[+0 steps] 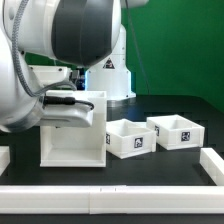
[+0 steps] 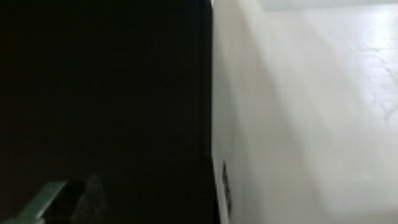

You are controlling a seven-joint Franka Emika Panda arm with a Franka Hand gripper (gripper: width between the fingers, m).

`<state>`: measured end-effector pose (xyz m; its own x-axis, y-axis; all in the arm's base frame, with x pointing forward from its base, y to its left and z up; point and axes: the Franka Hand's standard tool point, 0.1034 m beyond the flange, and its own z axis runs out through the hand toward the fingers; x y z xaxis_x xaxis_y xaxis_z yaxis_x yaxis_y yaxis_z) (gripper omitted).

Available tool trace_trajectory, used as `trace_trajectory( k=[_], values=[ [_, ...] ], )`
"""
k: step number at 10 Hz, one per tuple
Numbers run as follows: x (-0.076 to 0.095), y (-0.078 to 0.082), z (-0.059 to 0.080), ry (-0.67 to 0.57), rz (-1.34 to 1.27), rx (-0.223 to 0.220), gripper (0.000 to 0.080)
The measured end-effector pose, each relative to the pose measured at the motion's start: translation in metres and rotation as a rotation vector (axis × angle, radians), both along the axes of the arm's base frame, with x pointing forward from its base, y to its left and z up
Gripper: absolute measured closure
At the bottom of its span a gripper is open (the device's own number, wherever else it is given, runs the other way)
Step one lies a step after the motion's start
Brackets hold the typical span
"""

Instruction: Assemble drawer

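The large white cube-shaped shell (image 1: 72,145) stands on the black table at the exterior view's left, its open side facing the camera. My gripper (image 1: 93,112) is at the shell's left wall, reaching in from the left. Its fingertips are hidden there, so I cannot tell whether they grip the wall. In the wrist view a white wall of the shell (image 2: 302,110) fills one half very close up, and the other half is dark. Two smaller white trays (image 1: 130,138) (image 1: 175,131) with black-and-white tags sit side by side to the shell's right, apart from the gripper.
Long white border bars run along the table's front (image 1: 110,195), at the right (image 1: 212,165) and at the left edge (image 1: 4,157). The robot's white base (image 1: 108,78) stands behind the shell, before a green backdrop.
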<state>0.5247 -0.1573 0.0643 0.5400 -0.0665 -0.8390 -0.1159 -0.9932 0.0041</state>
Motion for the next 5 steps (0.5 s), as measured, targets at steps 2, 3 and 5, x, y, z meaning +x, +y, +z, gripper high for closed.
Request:
trace_trajectory(
  k=[2, 3, 5],
  values=[
    [0.032, -0.007, 0.005, -0.175, 0.027, -0.027, 0.0157],
    [0.042, -0.007, 0.011, -0.252, 0.039, -0.039, 0.0151],
    [0.059, -0.006, 0.017, -0.402, 0.069, -0.053, 0.015]
  ],
)
